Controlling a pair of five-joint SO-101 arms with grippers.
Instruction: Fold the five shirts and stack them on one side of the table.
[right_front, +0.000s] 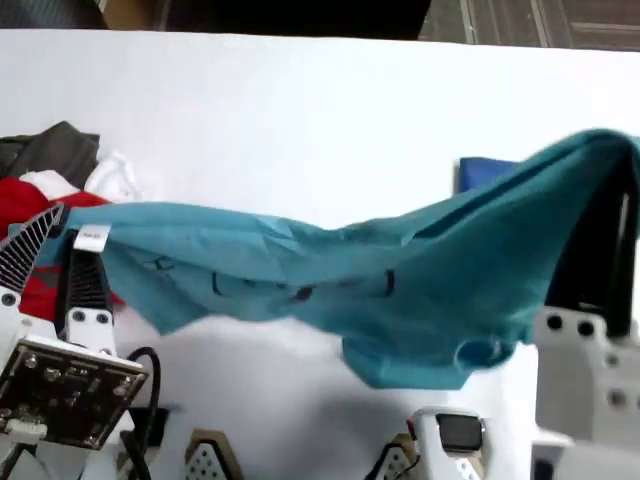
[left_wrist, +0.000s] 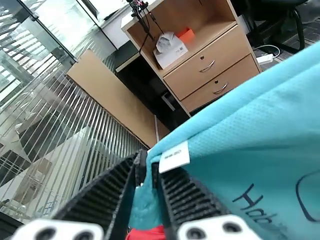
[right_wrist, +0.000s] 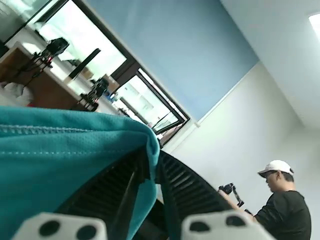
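Teal shirt (right_front: 330, 280) is matt fine-mesh knit cloth, left gripper's fingers (left_wrist: 186, 194) on it are black ribbed plastic, table (right_front: 300, 120) under it smooth matt white.

A wooden cabinet (left_wrist: 210, 65) with two drawers held an orange box (left_wrist: 186, 35) and a white bundle (left_wrist: 169, 46) on its open shelf. A wooden board (left_wrist: 115, 105) leaned just beside it. A blue wall (right_wrist: 170, 40) bordered a bright window (right_wrist: 65, 42).
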